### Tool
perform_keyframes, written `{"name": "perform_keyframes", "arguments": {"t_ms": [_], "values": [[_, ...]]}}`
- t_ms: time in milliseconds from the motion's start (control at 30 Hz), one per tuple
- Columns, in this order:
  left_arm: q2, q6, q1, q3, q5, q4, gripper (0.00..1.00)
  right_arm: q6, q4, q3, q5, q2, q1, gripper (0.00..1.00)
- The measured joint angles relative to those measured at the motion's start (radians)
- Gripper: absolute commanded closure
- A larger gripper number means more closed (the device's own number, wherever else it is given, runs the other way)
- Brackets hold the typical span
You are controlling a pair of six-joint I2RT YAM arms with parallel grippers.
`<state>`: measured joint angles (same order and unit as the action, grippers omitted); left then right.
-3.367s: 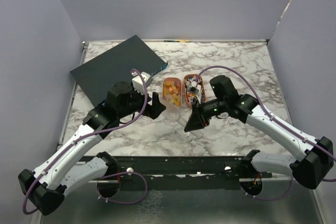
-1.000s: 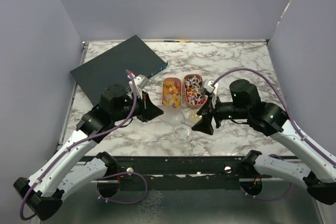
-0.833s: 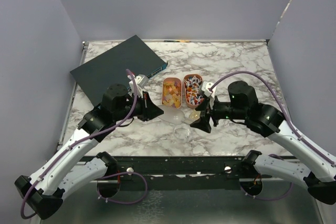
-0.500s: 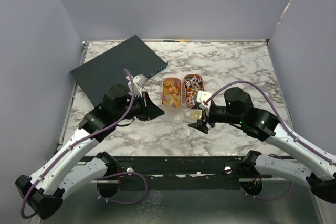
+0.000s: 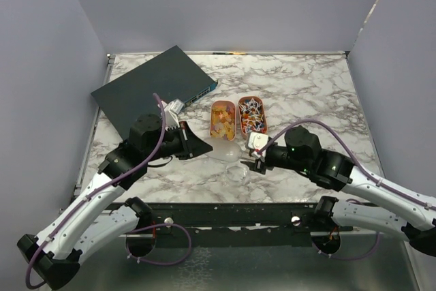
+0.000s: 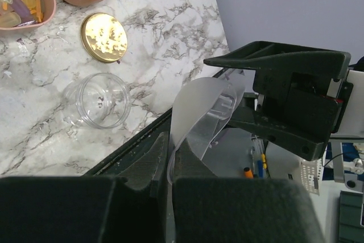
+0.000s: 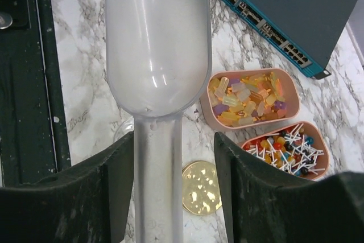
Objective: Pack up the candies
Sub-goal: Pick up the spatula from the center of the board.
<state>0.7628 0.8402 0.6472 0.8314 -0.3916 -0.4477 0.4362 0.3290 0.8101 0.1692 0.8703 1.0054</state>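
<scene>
The candies lie in two peach trays: orange-yellow ones [image 7: 247,98] and a mix of red and white ones on sticks [image 7: 284,147]. A clear plastic scoop [image 7: 156,55] hangs over the table between the arms, empty. My left gripper [image 6: 170,140] is shut on the scoop's thin rim. My right gripper [image 7: 174,146] is open around the scoop's handle, with the left finger against it and the right finger apart. A clear jar [image 6: 98,102] stands open below, next to its gold lid [image 7: 202,194].
A dark network switch [image 5: 153,90] lies at the back left of the marble table [image 5: 306,86]. The black front rail [image 5: 231,215] runs just below the jar. The two trays [image 5: 223,119] sit side by side behind the scoop.
My right arm has swung left and lowered to the scoop's handle, and its jaws have widened. The left gripper has taken hold of the scoop almost in place.
</scene>
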Motion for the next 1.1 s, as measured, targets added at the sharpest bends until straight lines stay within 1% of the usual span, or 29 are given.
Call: {"name": "perform_keyframes", "arguments": {"t_ms": [233,500,633,833,967,1000,1100], "values": [[-0.011,0.04,0.0,-0.019,-0.003,0.019,1.0,0.006,-0.058,-0.019,-0.013,-0.035,0.019,0.47],[-0.011,0.077,0.0,-0.034,-0.02,0.061,1.0,0.007,-0.089,-0.026,-0.014,-0.051,0.03,0.56],[-0.011,0.089,-0.002,-0.037,-0.029,0.076,1.0,0.009,-0.089,-0.026,-0.014,-0.053,0.035,0.7],[-0.011,0.101,-0.005,-0.04,-0.034,0.089,1.0,0.009,-0.088,-0.026,-0.015,-0.06,0.036,0.98],[-0.011,0.107,-0.005,-0.044,-0.036,0.098,1.0,0.009,-0.088,-0.028,-0.015,-0.069,0.037,0.99],[-0.012,0.108,-0.005,-0.045,-0.037,0.101,0.97,0.008,-0.088,-0.029,-0.015,-0.072,0.039,1.0],[-0.013,0.115,-0.005,-0.05,-0.039,0.109,0.8,0.003,-0.088,-0.034,-0.015,-0.085,0.041,1.0]]}}
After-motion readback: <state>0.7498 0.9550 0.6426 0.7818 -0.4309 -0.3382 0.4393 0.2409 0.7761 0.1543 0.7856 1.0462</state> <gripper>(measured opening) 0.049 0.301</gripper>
